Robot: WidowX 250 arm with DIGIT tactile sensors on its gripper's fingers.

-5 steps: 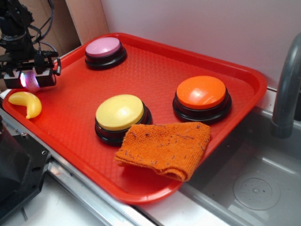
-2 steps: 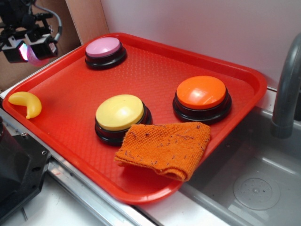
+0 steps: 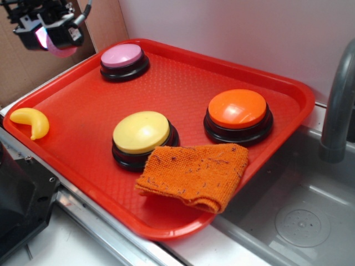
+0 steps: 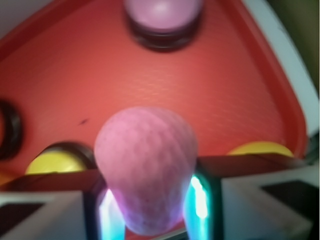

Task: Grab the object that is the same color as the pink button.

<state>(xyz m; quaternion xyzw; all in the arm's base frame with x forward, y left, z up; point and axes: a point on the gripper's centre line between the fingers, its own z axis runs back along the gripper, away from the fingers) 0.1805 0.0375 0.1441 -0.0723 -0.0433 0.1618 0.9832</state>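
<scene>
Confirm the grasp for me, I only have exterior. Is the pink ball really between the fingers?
Observer: Yes. On wrist, the pink ball sits squeezed between both fingers of the gripper.
Operator: Anything under it?
Observer: Wrist looks down on the red tray; the ball hangs clear above it.
Operator: Pink button in frame there?
Observer: Yes, the pink button is at the top edge, straight ahead of the ball.

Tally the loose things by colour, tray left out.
Pink: 2, the ball in the gripper and a button
Yellow: 2, a button and a banana
Orange: 2, a button and a cloth
Total: 6
</scene>
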